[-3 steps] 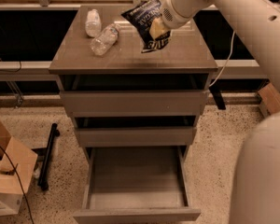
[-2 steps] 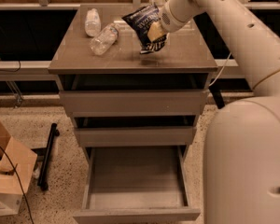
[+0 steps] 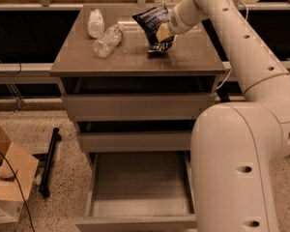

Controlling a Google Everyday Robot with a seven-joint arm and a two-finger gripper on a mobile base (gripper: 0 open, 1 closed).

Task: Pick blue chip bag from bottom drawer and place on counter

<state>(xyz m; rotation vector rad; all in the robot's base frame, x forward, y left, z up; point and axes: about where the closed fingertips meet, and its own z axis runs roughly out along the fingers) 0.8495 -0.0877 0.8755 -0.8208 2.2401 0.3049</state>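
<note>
The blue chip bag [image 3: 152, 22] is dark blue with white lettering and hangs tilted over the right middle of the counter [image 3: 135, 57]. Its lower end touches or nearly touches the top. My gripper [image 3: 163, 31] reaches in from the upper right and is opening at the bag's right side. The bottom drawer [image 3: 139, 187] is pulled out below and its tray is empty. The white arm runs from the gripper down the right side of the view.
Two clear plastic bottles [image 3: 108, 40] [image 3: 95, 22] lie on the counter's left half. The two upper drawers [image 3: 135, 105] are slightly open. A cardboard box [image 3: 7, 178] and a black bar [image 3: 49, 161] lie on the floor at the left.
The gripper with the bag has moved a little lower and toward the counter's middle. The arm's elbow has swung in and now fills the lower right of the view.
</note>
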